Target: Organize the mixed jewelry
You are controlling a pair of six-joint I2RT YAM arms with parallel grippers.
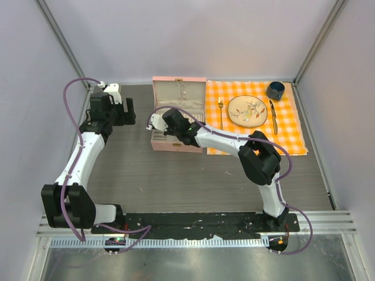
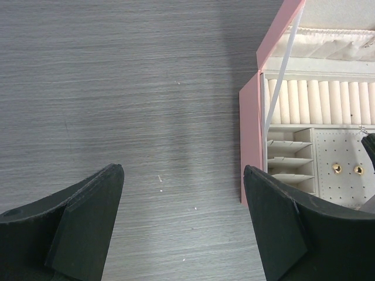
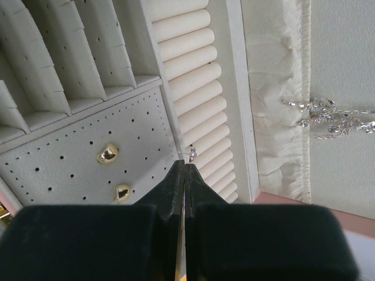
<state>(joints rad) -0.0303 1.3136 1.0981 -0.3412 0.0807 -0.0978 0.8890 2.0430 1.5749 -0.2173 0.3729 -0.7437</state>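
Your left tool (image 2: 183, 175) is hovering, fingers apart, over the bench (image 2: 117, 88), just left of the open pink case (image 2: 251, 140). Inside, two gold studs (image 3: 108, 153) are sitting on the perforated panel (image 3: 64, 158). Just right of them your right tool (image 3: 185, 167), the nearer one, fingers together, is seemingly pinching a tiny pale stud (image 3: 191, 153) at the ring rolls' (image 3: 187, 70) edge. The silvery chain (image 3: 328, 120) is lying farther right in the lid (image 3: 345, 58).

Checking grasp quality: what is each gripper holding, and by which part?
Right gripper pinches a tiny earring, seemingly by its thin post; left gripper holds nothing.
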